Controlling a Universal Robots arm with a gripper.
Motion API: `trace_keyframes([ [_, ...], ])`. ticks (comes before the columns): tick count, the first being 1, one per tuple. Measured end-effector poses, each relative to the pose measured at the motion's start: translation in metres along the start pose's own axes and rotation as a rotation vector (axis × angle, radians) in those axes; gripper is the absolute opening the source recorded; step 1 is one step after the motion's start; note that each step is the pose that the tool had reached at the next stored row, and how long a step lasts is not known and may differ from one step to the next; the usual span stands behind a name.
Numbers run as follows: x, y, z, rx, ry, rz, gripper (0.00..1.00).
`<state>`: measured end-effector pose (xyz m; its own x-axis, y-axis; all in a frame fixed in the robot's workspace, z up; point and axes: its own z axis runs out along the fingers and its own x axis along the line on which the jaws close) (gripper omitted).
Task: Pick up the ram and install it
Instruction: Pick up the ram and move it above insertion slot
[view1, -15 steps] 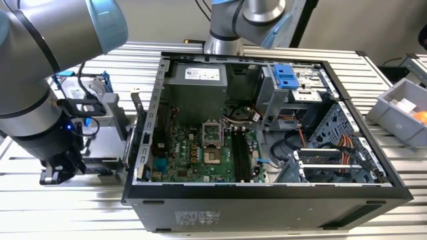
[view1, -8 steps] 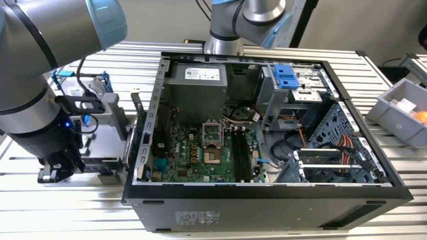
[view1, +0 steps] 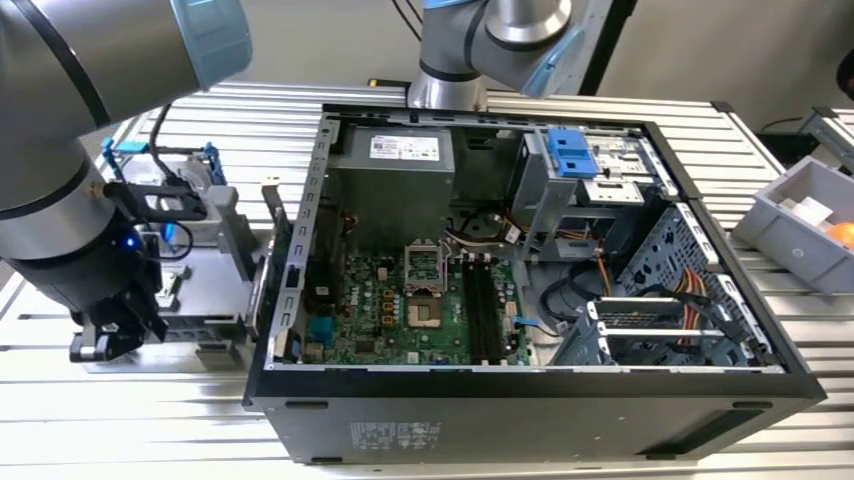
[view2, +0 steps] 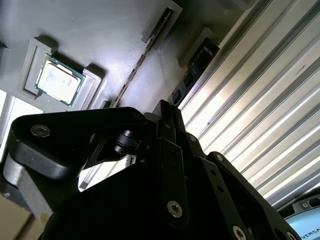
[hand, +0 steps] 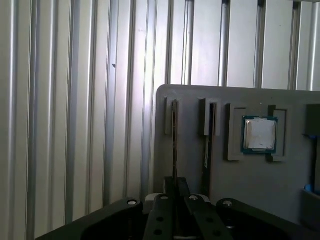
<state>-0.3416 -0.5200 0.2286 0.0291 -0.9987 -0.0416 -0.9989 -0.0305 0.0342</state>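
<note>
**Ram still in its tray, install not begun**

On the slatted table (view1: 134, 440) the open computer case (view1: 534, 400) waits, its memory slots (view1: 481, 310) seemingly bare. The arm (view1: 67, 120) reaches to the grey parts tray (hand: 290, 190) on the exterior view's left. There the gripper (hand: 175, 182) sits low over the ram (hand: 174, 140), which stands on edge in a tray slot. The jaws look narrow; I cannot tell whether they pinch it. A processor chip (hand: 259, 134) lies nearby.

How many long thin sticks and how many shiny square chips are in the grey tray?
Long thin sticks: 2
Shiny square chips: 1
Total: 3
</note>
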Motion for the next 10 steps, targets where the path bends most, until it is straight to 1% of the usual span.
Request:
trace_keyframes([
  [10, -0.0003, 0.0003, -0.0079, 0.0002, -0.0006, 0.0, 0.0],
])
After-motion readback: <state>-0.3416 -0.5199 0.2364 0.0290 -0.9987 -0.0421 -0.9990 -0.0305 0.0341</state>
